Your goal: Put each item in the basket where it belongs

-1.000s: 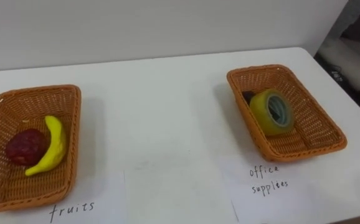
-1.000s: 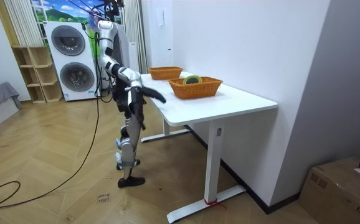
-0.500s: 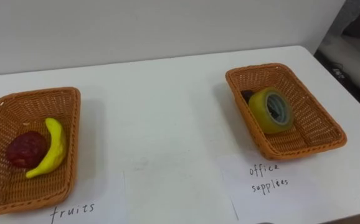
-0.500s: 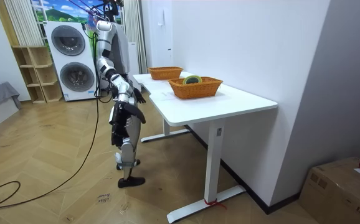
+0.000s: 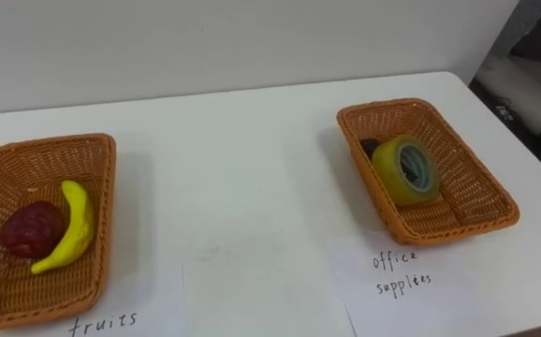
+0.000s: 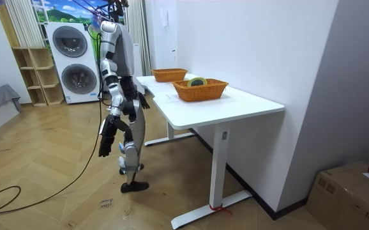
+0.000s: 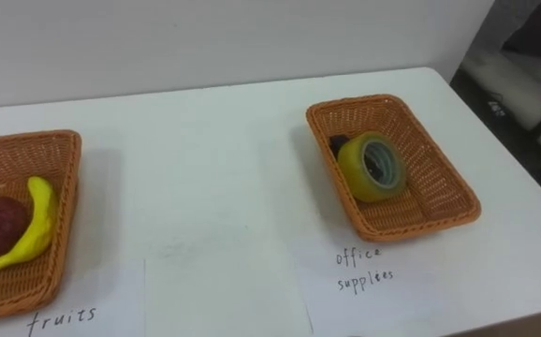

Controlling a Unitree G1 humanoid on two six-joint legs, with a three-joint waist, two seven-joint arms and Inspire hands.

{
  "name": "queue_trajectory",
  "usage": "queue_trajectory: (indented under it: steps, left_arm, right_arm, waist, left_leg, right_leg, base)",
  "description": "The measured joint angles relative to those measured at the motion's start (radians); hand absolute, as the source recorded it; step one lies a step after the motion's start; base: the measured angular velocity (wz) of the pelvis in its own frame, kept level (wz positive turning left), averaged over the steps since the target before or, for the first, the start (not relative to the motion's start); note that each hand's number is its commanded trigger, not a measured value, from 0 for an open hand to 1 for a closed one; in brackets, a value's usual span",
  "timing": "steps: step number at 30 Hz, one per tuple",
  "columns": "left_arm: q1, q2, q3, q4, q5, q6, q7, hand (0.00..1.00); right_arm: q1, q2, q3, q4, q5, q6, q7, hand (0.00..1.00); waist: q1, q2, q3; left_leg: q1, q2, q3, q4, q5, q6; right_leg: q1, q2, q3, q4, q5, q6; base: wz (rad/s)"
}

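Looks sorted: curved yellow banana [image 5: 65,229] and dark red fruit [image 5: 29,229] in left woven basket [image 5: 105,215], yellow tape roll [image 5: 403,169] in right woven basket [image 5: 467,187]. Right hand [image 6: 106,145] hanging slack-fingered, empty; left hand [image 6: 143,101] by white table [image 5: 242,187], grip unreadable. Next: probably just checking for strays.

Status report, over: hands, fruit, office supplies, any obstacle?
Right hand hangs at robot's side, left hand by the table. Banana, red fruit in left basket; tape roll in right basket. Nothing blocks them.
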Motion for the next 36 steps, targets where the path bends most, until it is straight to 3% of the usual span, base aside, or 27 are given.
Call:
queue_trajectory:
  steps: [6, 9, 14, 18, 21, 27, 36]
  left_arm:
    - [0.002, -0.008, 0.004, 0.007, 0.0, 0.0, -0.004, 0.0]
    - [-0.017, -0.024, 0.017, 0.047, -0.003, -0.001, -0.002, 0.0]
    - [-0.032, -0.034, 0.015, 0.106, -0.005, 0.0, 0.006, 0.0]
    - [-0.037, -0.037, 0.014, 0.145, -0.001, 0.002, 0.007, 0.0]
    - [-0.048, -0.038, -0.016, 0.149, -0.003, 0.005, 0.006, 0.0]
    - [-0.053, -0.043, -0.028, 0.15, -0.001, 0.006, 0.006, 0.0]
    - [-0.071, -0.044, -0.029, 0.149, 0.0, 0.022, 0.006, 0.0]
  right_arm:
    - [-0.033, 0.017, 0.121, 0.155, -0.067, 0.061, 0.196, 0.0]
    - [-0.039, 0.028, 0.228, 0.198, -0.162, 0.102, 0.329, 0.0]
    - [-0.063, 0.029, 0.335, 0.229, -0.326, 0.138, 0.452, 0.0]
    - [-0.092, 0.03, 0.387, 0.223, -0.443, 0.139, 0.515, 0.0]
    - [-0.113, 0.029, 0.49, 0.223, -0.605, 0.14, 0.56, 0.0]
    - [-0.16, 0.023, 0.532, 0.21, -0.913, 0.137, 0.589, 0.0]
    - [-0.19, 0.025, 0.629, 0.17, -1.095, 0.136, 0.593, 0.0]
  waist:
    - [0.006, 0.014, -0.0004]
    - [0.032, 0.014, -0.0002]
    - [0.059, 0.02, 0.0002]
    - [0.071, 0.03, 0.0029]
    - [0.086, 0.033, 0.0056]
    - [0.111, 0.028, 0.0084]
    - [0.144, 0.016, 0.0105]
  left_leg:
    - [0.004, 0.0, 0.001, 0.0, -0.002, -0.001]
    - [0.009, 0.0, 0.001, 0.001, -0.004, -0.001]
    - [0.012, 0.001, -0.001, 0.001, -0.006, 0.0]
    - [0.012, 0.002, -0.003, 0.001, -0.007, -0.001]
    - [0.01, 0.001, -0.007, 0.001, -0.007, -0.001]
    - [0.009, 0.0, -0.012, 0.002, -0.008, 0.0]
    - [0.014, -0.001, -0.032, 0.002, -0.008, 0.0]
  right_leg:
    - [-0.002, 0.0, 0.001, 0.011, -0.004, -0.001]
    - [0.001, 0.0, -0.003, 0.01, -0.004, -0.001]
    - [0.004, 0.0, -0.004, 0.01, -0.004, -0.001]
    - [0.004, 0.0, -0.01, 0.009, -0.004, -0.001]
    - [0.006, -0.002, -0.016, 0.007, -0.004, -0.001]
    - [0.017, -0.002, -0.025, -0.009, -0.004, -0.001]
    - [0.036, -0.004, -0.041, -0.023, -0.004, -0.001]
  base:
    - [-0.01]
    - [0.0]
    - [0.0]
    - [0.01]
    - [0.04]
    - [0.05]
    - [0.06]
